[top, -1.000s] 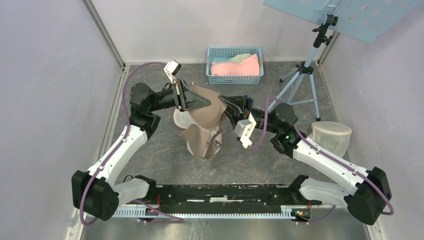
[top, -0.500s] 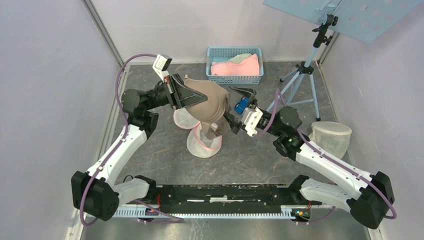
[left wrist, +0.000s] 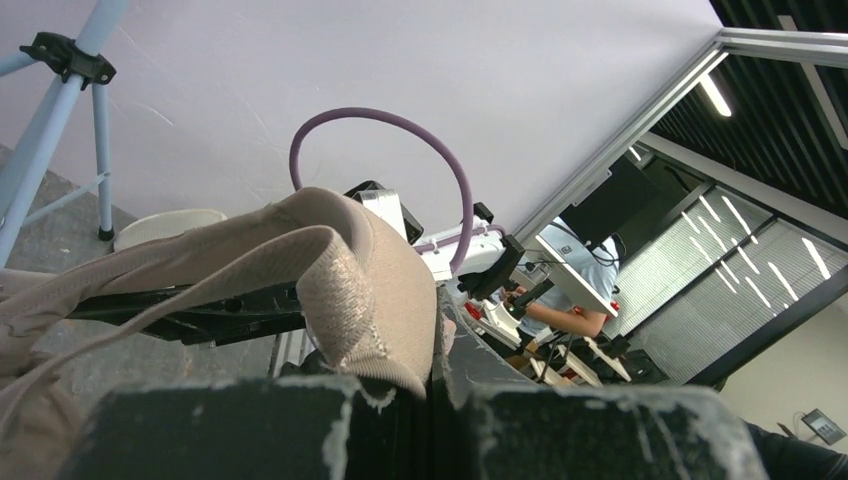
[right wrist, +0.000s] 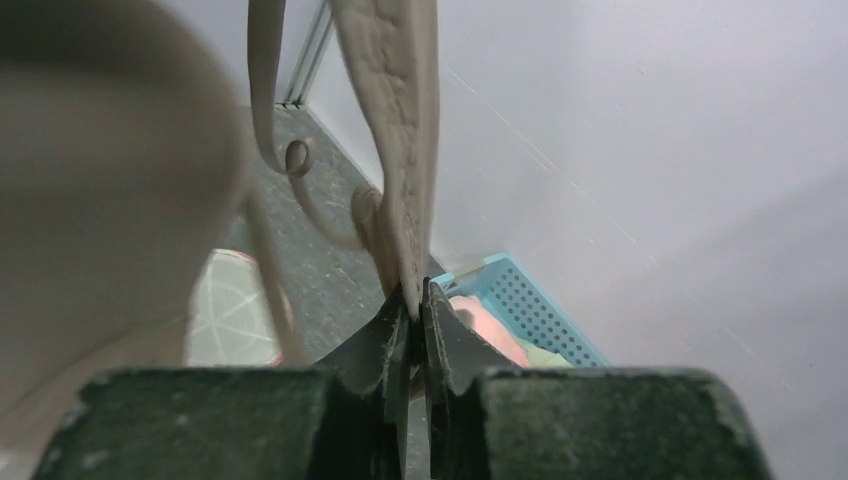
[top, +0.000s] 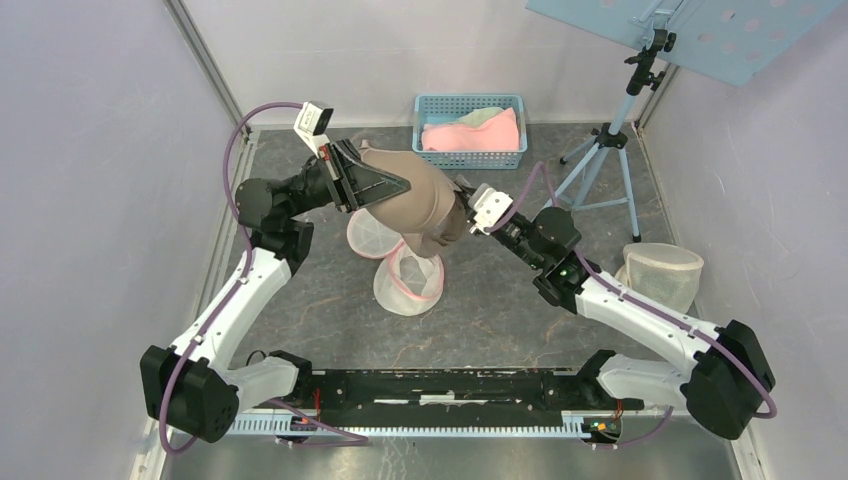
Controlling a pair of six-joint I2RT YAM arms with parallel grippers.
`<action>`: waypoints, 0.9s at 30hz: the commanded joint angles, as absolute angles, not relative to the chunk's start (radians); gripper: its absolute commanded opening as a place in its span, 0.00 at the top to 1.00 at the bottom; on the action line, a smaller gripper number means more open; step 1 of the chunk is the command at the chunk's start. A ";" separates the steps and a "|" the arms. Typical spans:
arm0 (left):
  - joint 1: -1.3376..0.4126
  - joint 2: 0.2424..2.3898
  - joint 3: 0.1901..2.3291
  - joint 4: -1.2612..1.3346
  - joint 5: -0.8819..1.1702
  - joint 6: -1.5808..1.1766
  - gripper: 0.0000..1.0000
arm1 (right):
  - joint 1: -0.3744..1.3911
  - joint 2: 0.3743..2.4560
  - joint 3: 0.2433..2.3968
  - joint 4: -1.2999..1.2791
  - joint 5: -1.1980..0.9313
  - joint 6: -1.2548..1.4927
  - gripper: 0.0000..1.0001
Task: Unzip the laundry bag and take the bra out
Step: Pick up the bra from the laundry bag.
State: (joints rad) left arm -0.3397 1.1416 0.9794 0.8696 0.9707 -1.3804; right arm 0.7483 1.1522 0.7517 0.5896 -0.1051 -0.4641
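Over the grey speckled table (top: 520, 320), my left claw (top: 388, 187) and right claw (top: 462, 208) each pinch an end of the beige padded bra (top: 425, 200), slung lengthwise between them above the white mesh laundry bag (top: 408, 288).

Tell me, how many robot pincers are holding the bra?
2. The left pincer clamps one end of the bra, the right pincer clamps the other; both hold it above the open laundry bag.

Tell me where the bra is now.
In the top view the bra hangs near the table's centre, gripped between the left end effector and right end effector, over the laundry bag.
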 commanded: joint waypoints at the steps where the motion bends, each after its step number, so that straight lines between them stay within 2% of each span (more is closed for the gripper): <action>1: -0.336 1.115 1.034 0.954 0.971 -1.427 0.98 | 0.738 1.110 0.723 0.623 -0.197 -0.448 0.93; 4: -0.336 1.118 1.030 0.943 0.976 -1.424 0.98 | 0.734 1.106 0.744 0.605 -0.225 -0.437 0.94; 6: -0.336 1.117 1.017 0.933 0.980 -1.419 0.98 | 0.734 1.109 0.772 0.604 -0.225 -0.420 0.81; 7: -0.336 1.116 1.004 0.931 0.983 -1.418 0.98 | 0.733 1.111 0.788 0.606 -0.225 -0.407 0.69; 8: -0.337 1.115 0.992 0.931 0.985 -1.416 0.98 | 0.733 1.114 0.806 0.610 -0.228 -0.389 0.52; 9: -0.337 1.114 0.982 0.931 0.986 -1.417 0.98 | 0.733 1.119 0.825 0.612 -0.240 -0.371 0.45; 11: -0.337 1.114 0.968 0.934 0.988 -1.416 0.98 | 0.733 1.125 0.861 0.609 -0.273 -0.327 0.42; 14: -0.337 1.114 0.955 0.935 0.992 -1.415 0.98 | 0.733 1.123 0.896 0.614 -0.312 -0.254 0.48; 17: -0.337 1.114 0.944 0.934 0.994 -1.410 0.98 | 0.733 1.117 0.920 0.620 -0.317 -0.189 0.68; 19: -0.336 1.114 0.931 0.934 0.994 -1.403 0.98 | 0.733 1.111 0.933 0.620 -0.317 -0.161 0.77; 20: -0.336 1.114 0.922 0.933 0.994 -1.398 0.98 | 0.733 1.109 0.938 0.620 -0.317 -0.149 0.86; 22: -0.335 1.114 0.906 0.923 0.995 -1.378 0.98 | 0.732 1.102 0.953 0.618 -0.317 -0.127 0.95; 24: -0.334 1.110 0.891 0.887 0.994 -1.343 0.98 | 0.733 1.101 0.966 0.609 -0.317 -0.105 1.00; 27: -0.327 1.083 0.891 0.746 0.961 -1.222 0.97 | 0.733 1.099 0.976 0.594 -0.342 -0.080 1.00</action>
State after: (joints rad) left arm -0.3359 1.1336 0.8925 0.8593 0.9745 -1.3655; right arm 0.7361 1.1252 0.9150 0.5793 -0.3122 -0.1505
